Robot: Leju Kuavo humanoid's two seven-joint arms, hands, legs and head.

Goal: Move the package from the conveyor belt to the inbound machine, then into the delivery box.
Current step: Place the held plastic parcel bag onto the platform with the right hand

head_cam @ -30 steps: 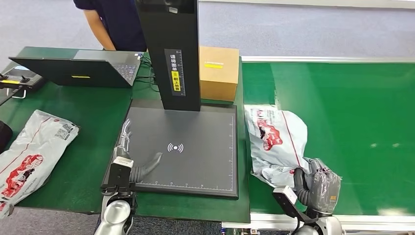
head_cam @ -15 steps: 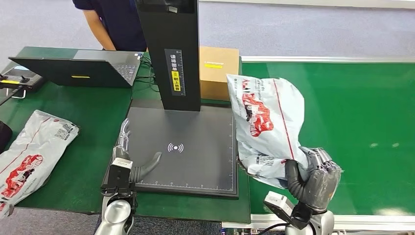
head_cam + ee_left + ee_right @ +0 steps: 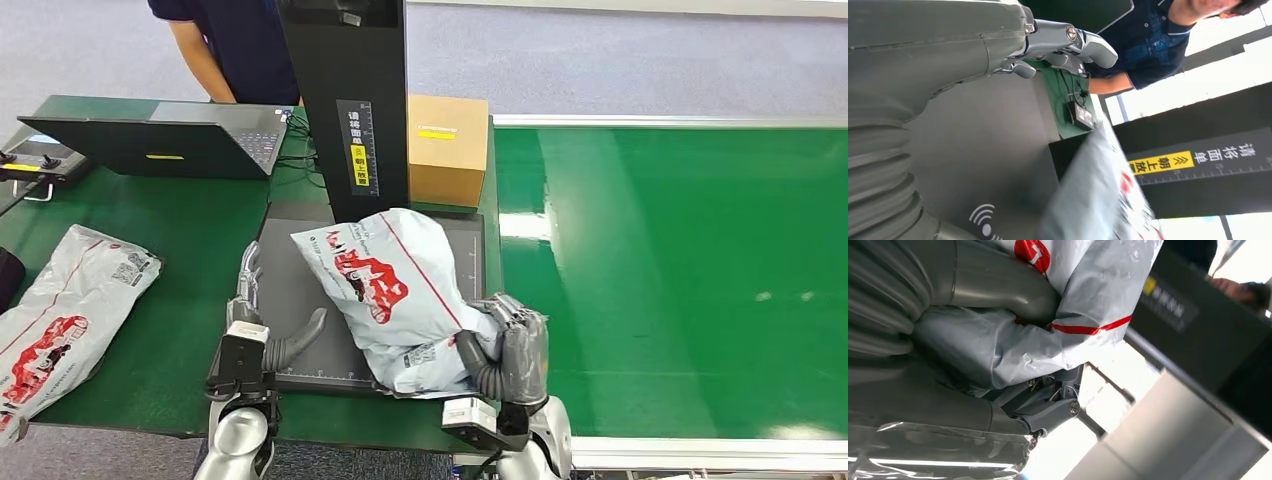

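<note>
Over the inbound machine's scanning plate (image 3: 300,262), the right hand (image 3: 508,352) is gripping the package (image 3: 392,285) with fingers closed on its corner, and should be lowering it flat, label up, while the left hand (image 3: 262,325) is resting spread and empty.

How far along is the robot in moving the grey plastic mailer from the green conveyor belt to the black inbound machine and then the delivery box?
Done: the grey plastic mailer with red print is off the green conveyor belt. In hand: the right hand grips its near end over the black inbound machine's flat scanning plate; whether it rests there is unclear. The left hand lies open on the plate's edge. Left: release, then transfer to the delivery box.
</note>
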